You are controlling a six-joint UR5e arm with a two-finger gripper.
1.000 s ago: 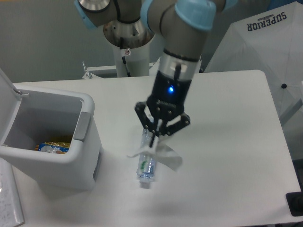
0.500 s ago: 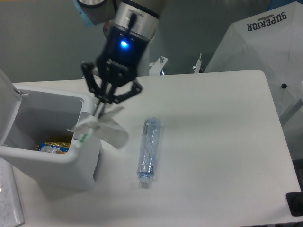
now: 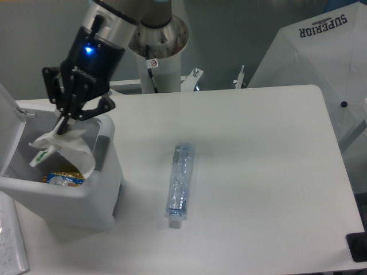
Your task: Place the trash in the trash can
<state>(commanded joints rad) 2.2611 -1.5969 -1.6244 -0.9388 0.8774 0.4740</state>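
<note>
The trash (image 3: 63,147), a crumpled translucent-white wrapper with a small green mark, hangs from my gripper (image 3: 62,126), which is shut on its top. It dangles over the open mouth of the trash can (image 3: 106,189), a boxy white-grey bin at the left with its lid flipped up and a grey front latch (image 3: 101,150). Inside the bin, yellow and orange packaging (image 3: 63,175) lies at the bottom.
A long clear crushed plastic bottle (image 3: 181,184) lies on the white table (image 3: 269,172) right of the bin. The arm's white base column (image 3: 160,57) stands at the back. A white cover printed SUPERIOR (image 3: 321,51) is at the right.
My gripper has carried the wrapper left from above the bottle, past the bin's front wall, to over the bin's opening. The bottle has stayed where it was.
</note>
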